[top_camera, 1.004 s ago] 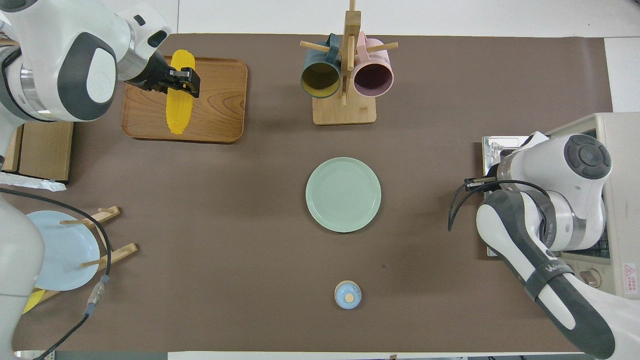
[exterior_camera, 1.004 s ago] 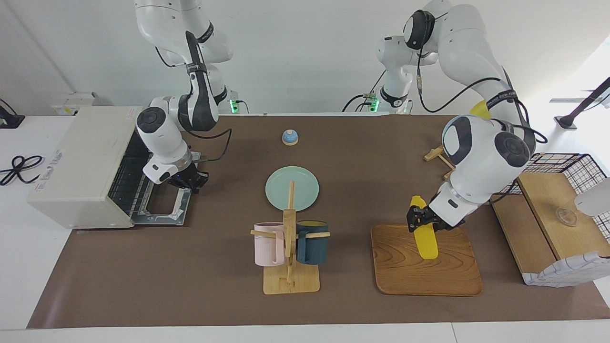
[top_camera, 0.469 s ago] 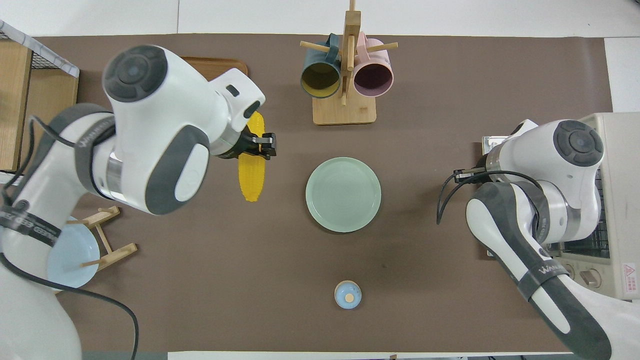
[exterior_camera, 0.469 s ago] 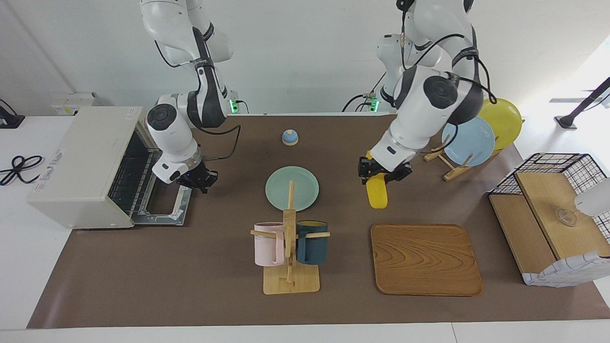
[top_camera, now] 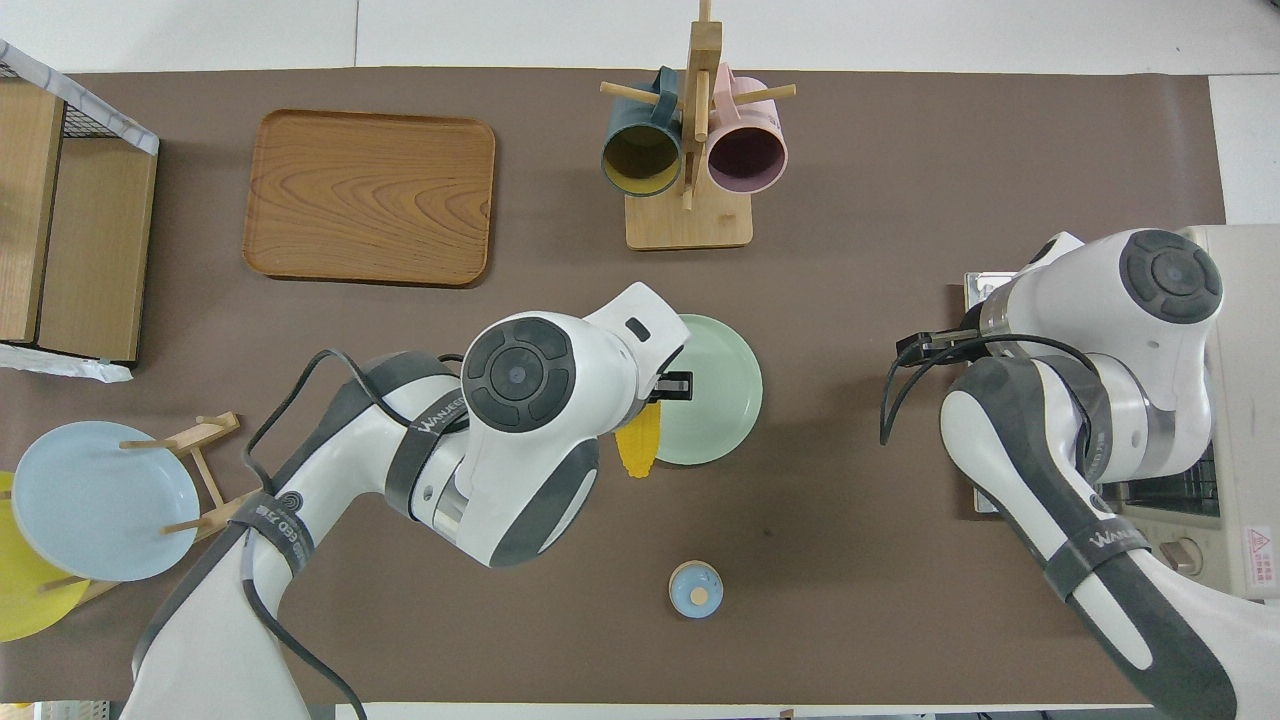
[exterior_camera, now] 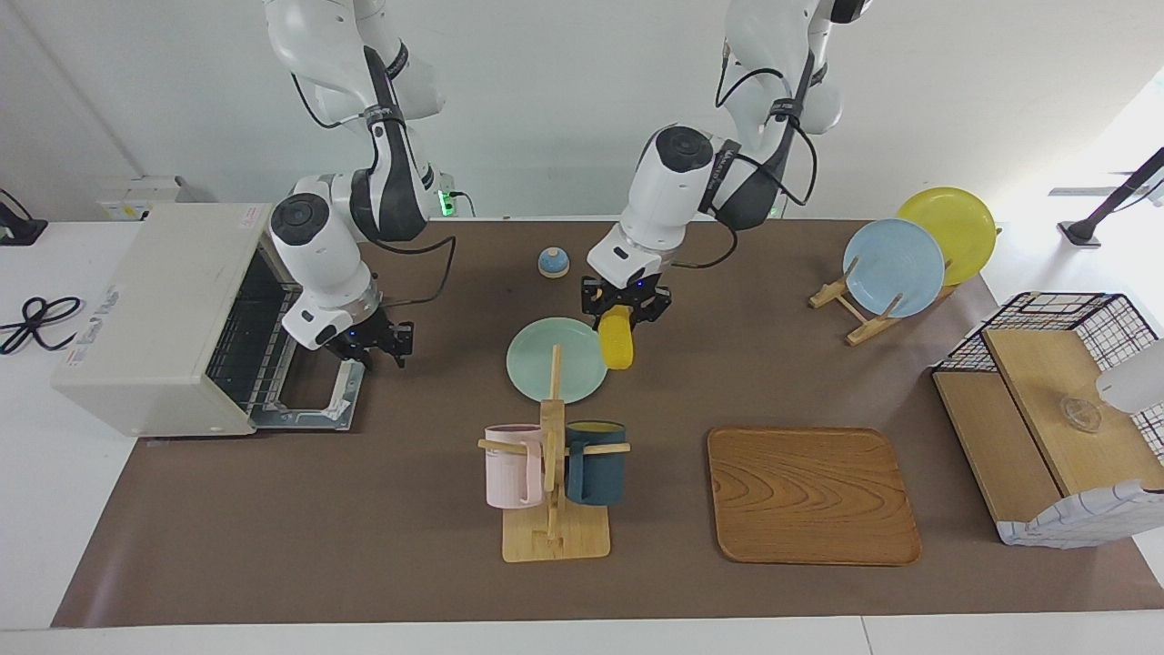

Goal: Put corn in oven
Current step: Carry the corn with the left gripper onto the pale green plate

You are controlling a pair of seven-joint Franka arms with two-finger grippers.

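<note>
My left gripper (exterior_camera: 626, 307) is shut on the middle of the yellow corn (exterior_camera: 617, 341) and holds it in the air over the rim of the green plate (exterior_camera: 546, 362), about level. In the overhead view the corn (top_camera: 638, 450) shows under the left arm's wrist. The cream oven (exterior_camera: 155, 309) stands at the right arm's end of the table, its door (exterior_camera: 314, 400) folded down flat and the wire rack showing inside. My right gripper (exterior_camera: 373, 341) hovers over the open door's edge, holding nothing. The oven (top_camera: 1235, 300) is partly hidden by the right arm in the overhead view.
A mug rack (exterior_camera: 553, 473) with a pink and a dark blue mug stands farther from the robots than the plate. A bare wooden tray (exterior_camera: 809, 496), a small blue bell (exterior_camera: 553, 262), a plate stand (exterior_camera: 896, 255) with blue and yellow plates, and a wire-basket shelf (exterior_camera: 1055, 400) are also on the table.
My left gripper lifted the corn off the wooden tray and carried it toward the oven's end, now over the green plate's rim. My right gripper backed slightly away from the oven door.
</note>
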